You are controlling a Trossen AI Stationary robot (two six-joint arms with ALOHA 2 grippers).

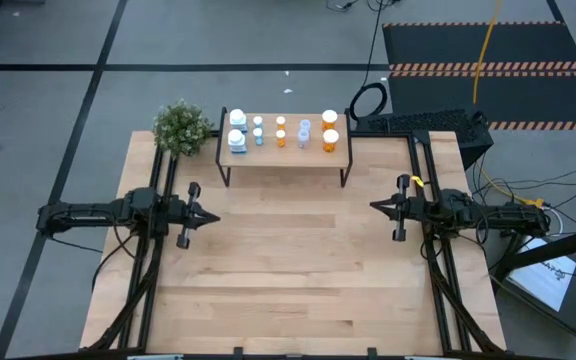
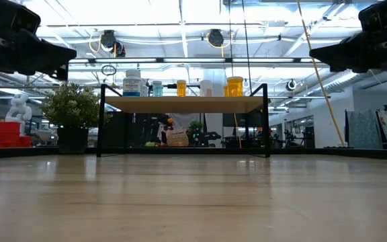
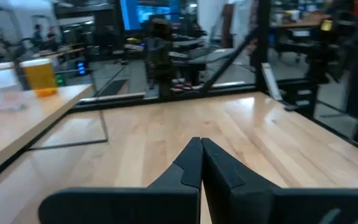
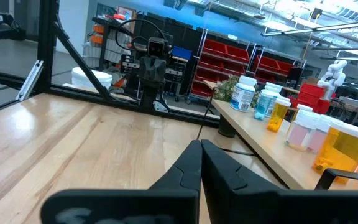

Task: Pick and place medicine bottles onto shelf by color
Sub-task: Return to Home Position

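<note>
Wooden table (image 1: pixel 298 285), workshop beyond. Left gripper (image 1: pixel 214 216) at 9 o'clock, fingers pressed together, holding nothing. Potted plant (image 1: pixel 181 127) at 11. Shelf (image 1: pixel 273 157) at 12, carrying medicine bottles (image 1: pixel 280 132), whites leftmost, oranges rightmost. Right gripper (image 1: pixel 373 206) at 3, pinched tight, holding nothing.

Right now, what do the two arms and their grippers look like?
Both arms, the left arm and right arm, are dark, slender and jointed. The left gripper and right gripper each end in matte black wedge-shaped fingers tapering to a point. A small yellow mark shows on the right arm.
</note>
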